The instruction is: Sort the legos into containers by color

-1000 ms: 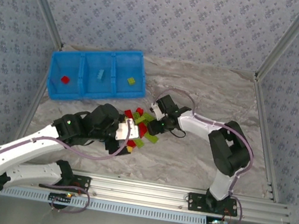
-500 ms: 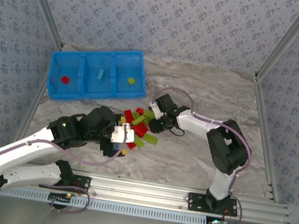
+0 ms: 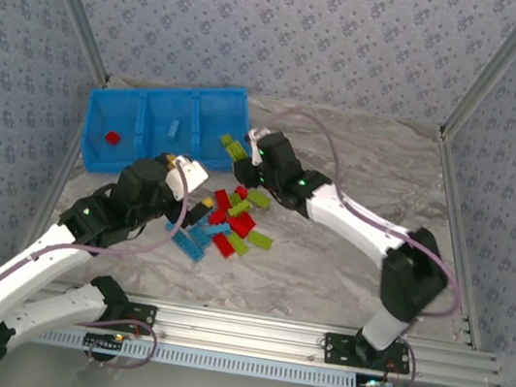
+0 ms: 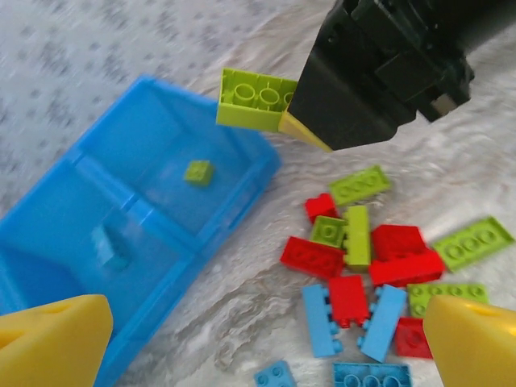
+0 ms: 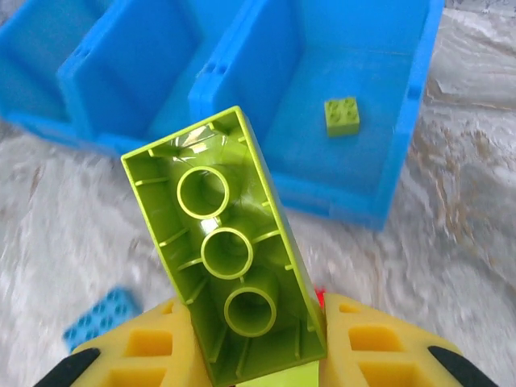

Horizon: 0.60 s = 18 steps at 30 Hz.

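Pinched by one end in the right jaws: a long lime brick (image 5: 230, 258), hollow underside toward the wrist camera, hanging over the near wall of the blue tray (image 3: 144, 166) at its right-hand compartment (image 5: 322, 173). One small lime brick (image 5: 342, 116) already in there, with a light blue one (image 3: 176, 129) in the middle section and a red one (image 3: 112, 138) in the left. Carry a little farther in, past the wall, until fully above the compartment floor. Lower before spreading the jaws, to avoid a bounce off the hard plastic. Keep well off the thin divider. Wide apart and empty, the left jaws, poised above the mixed pile (image 3: 229, 223) on the marbled surface (image 3: 371, 162), near the tray's corner. Best held back, or sent for a blue or red piece, clear of the other arm's path.
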{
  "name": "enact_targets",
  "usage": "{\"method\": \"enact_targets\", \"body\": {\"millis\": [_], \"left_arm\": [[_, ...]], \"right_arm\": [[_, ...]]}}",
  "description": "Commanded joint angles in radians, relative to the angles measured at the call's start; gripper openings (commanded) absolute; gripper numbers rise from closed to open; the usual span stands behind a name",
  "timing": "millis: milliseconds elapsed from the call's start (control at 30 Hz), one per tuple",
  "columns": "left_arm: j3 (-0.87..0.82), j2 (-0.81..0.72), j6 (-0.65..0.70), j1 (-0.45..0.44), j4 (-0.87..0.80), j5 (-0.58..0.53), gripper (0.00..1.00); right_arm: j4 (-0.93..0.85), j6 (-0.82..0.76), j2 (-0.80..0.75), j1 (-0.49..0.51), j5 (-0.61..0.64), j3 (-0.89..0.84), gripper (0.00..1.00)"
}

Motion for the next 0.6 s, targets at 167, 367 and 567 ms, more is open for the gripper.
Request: {"method": "enact_targets", "body": {"millis": [167,367,567], "left_arm": [[0.044,0.048,-0.191,0.118,0.003,-0.074,0.99],[0.026,0.088,-0.274,0.185,0.027,-0.039,0.99],[-0.009,0.154,-0.331,0.24,0.065,0.023,0.99]], "right_arm": [[-0.162,0.116,0.427,-0.047,0.093,0.502,0.3],[-0.297,0.104,0.554,-0.047,0.083,0.703,0.44],[-0.32,0.077,0.501,-0.048,0.063,0.667,0.49]]}}
